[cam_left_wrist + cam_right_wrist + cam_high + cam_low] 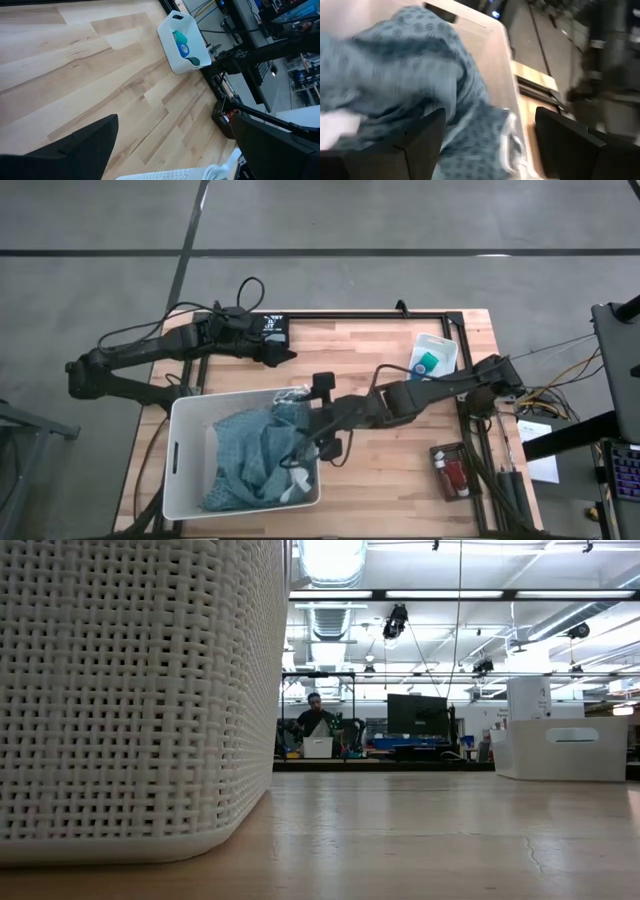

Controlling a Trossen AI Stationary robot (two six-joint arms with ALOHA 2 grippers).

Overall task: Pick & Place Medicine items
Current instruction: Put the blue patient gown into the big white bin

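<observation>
Reaching: your right pincer (300, 448) hangs over the white woven basket (190, 490) at the near-left of the worktop (380, 490), just above the blue-grey patterned cloths (250, 455) heaped inside.
Right pincer state: fingers spread apart, nothing between them; I cannot tell whether they touch the cloth.
Step in hand: by my reading you are at the basket end of a carry, either letting go or searching; no medicine item shows inside the basket.
Next move: it likely calls for lifting clear of the cloths and swinging towards an item that is still out.
Near right: red bottles (455, 476) with white caps lie in a dark tray (440, 452) at the worktop's edge; their count is unclear.
Far right: a small white bin (445, 348) holds the teal-green roll (427, 363) and a blue round piece (184, 48).
Far left: your left pincer (283, 354) waits high over the far edge, fingers wide and empty.
</observation>
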